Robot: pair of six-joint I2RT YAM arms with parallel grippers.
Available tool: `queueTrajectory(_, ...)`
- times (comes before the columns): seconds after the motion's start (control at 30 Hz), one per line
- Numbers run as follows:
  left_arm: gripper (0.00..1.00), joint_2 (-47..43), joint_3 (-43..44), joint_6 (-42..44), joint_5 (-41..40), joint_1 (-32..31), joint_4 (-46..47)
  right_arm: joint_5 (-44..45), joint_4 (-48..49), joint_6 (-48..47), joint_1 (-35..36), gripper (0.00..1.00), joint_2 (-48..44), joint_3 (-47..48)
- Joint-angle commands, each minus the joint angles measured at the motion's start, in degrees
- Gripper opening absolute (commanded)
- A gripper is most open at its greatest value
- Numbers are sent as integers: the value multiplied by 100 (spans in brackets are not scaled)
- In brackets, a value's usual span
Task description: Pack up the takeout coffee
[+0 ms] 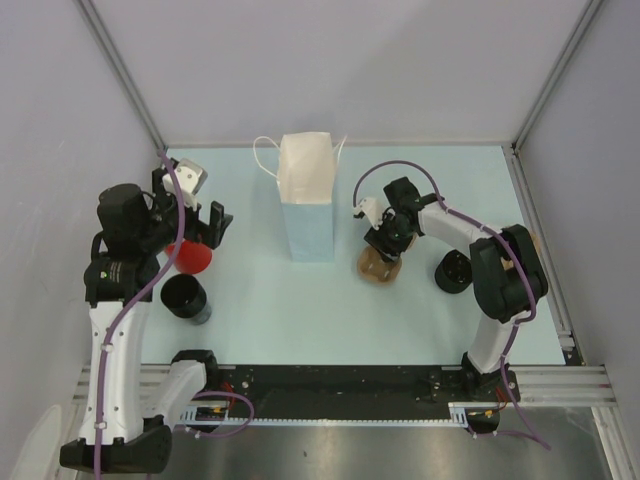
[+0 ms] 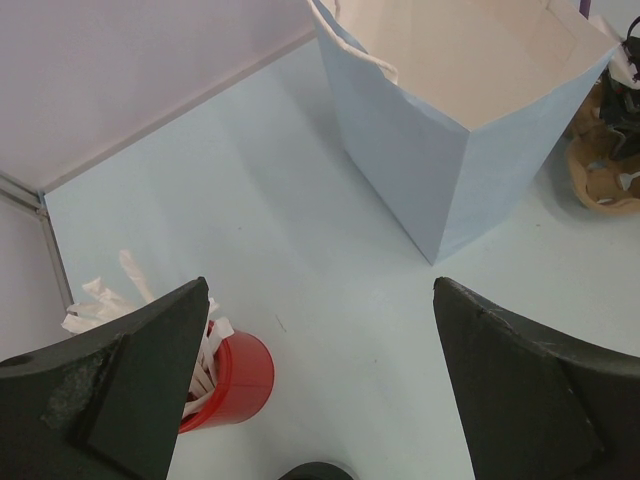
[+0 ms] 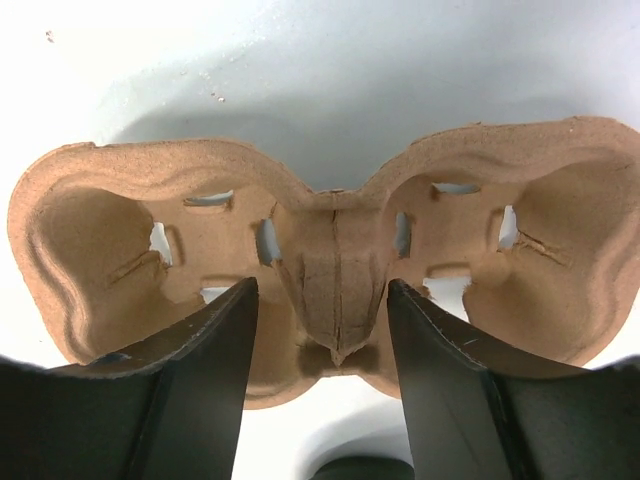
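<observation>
- The left gripper (image 1: 205,224) (image 2: 320,286) hangs above the table (image 1: 270,300) with its jaws wide open and nothing between them.
- Just under it stands the red cup (image 1: 190,257) (image 2: 236,380) with white straws (image 2: 105,298).
- The takeout coffee (image 1: 185,297), black with a black lid, stands upright near the left arm, just beside the red cup, outside the bag.
- The pale-blue paper bag (image 1: 310,222) (image 2: 440,130) stands open in the middle of the table.
- The right gripper (image 1: 385,245) (image 3: 322,292) is low over the brown pulp carrier (image 1: 378,268) (image 3: 330,235); its jaws stand apart, 1 finger on each side of the middle ridge, not clamped on it.
- Another black round thing (image 1: 453,270) lies beside the right arm; I cannot tell what it is.
</observation>
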Motion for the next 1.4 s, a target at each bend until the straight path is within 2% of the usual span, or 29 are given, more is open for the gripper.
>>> queueTrajectory(0.0, 99, -69, -47, -94, 136, 39, 184, -70, 156, -73, 5, 59, 25, -9)
queueTrajectory(0.23, 99, -52, -47, -103, 171, 48, 184, 1, 235, -20, 32, 56, 60, -18)
queueTrajectory(0.63, 100, -43, -30, -120, 197, 65, 175, 53, 332, 59, 76, 28, -79, -53)
queueTrajectory(0.83, 99, -34, 58, -112, 215, 65, 131, 273, 227, 42, 6, 27, -615, -53)
queueTrajectory(0.97, 99, 36, 199, -50, 267, 65, 44, 440, 244, -2, -231, 27, -1326, -45)
queueTrajectory(1.2, 100, 528, 1172, 240, 470, -5, -395, 1080, 621, -160, -759, 27, -2469, 43)
queueTrajectory(1.37, 99, 1107, 1964, 240, 250, -66, -467, 1626, 1429, -196, -865, 27, -2997, 210)
